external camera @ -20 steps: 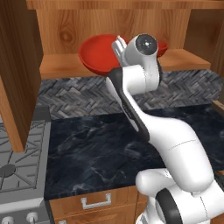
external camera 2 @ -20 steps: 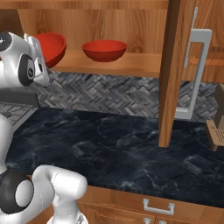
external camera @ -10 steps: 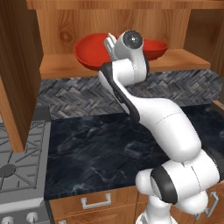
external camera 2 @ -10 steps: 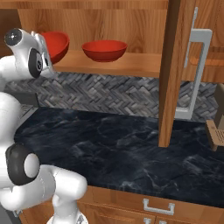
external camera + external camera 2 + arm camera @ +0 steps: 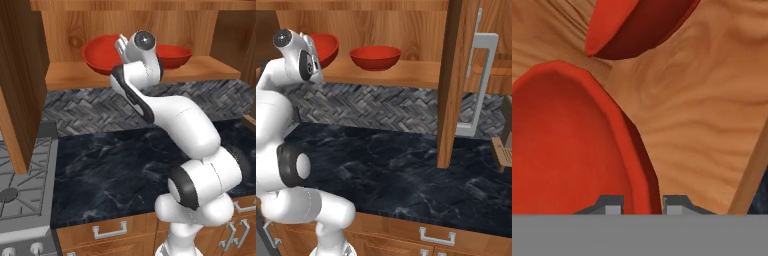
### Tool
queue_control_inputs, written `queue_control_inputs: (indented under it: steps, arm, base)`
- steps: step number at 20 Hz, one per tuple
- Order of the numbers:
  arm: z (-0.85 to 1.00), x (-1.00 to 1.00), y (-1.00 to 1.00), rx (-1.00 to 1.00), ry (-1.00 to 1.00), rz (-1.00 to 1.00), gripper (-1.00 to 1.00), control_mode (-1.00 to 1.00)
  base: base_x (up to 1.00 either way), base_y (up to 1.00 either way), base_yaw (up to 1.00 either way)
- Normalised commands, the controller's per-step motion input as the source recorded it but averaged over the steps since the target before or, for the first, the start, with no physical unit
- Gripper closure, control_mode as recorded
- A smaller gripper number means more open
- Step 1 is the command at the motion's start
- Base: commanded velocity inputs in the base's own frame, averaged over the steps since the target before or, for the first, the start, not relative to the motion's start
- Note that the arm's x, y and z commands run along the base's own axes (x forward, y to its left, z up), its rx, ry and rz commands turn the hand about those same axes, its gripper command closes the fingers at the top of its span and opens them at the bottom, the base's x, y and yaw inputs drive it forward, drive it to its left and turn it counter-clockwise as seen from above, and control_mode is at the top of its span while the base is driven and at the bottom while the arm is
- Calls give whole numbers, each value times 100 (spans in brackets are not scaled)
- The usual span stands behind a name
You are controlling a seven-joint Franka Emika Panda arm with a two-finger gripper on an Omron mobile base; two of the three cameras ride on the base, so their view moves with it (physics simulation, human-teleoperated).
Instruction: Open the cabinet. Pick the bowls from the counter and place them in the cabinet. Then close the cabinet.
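Gripper point(image 5: 642, 204) pinching the rim of the left red bowl point(image 5: 567, 145), one finger point(image 5: 610, 204) inside the rim and the other outside, above the wooden shelf point(image 5: 702, 120) of the open cabinet point(image 5: 453, 75). Second red bowl point(image 5: 375, 56) resting on the same shelf just beside it. Dark marbled counter point(image 5: 115, 170) below, beside the grey stove point(image 5: 20, 200).

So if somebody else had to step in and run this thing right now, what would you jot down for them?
Gripper: shut on the rim of the left bowl, which sits over the cabinet shelf; whether it rests there yet is unclear.
Right bowl: already on the shelf, apart from the first.
Cabinet door: open.
Counter: no bowl on it.
Done: cabinet opened, one bowl stored.
Left: release this bowl, pull the arm out, close the doors.
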Motion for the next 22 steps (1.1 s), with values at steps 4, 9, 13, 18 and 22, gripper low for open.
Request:
queue_control_inputs:
  steps: [4,9,13,18,22]
  arm:
    - [-1,47,17,0,0,0,100,-100]
    - [-12,38,23,0,2,0,100,-100]
    - [-24,34,22,0,11,0,100,-100]
    - [-31,22,14,0,17,0,100,-100]
    - [-43,3,15,0,7,0,100,-100]
  base:
    - [0,0,0]
    - [0,0,0]
    - [0,0,0]
    - [0,0,0]
    - [0,0,0]
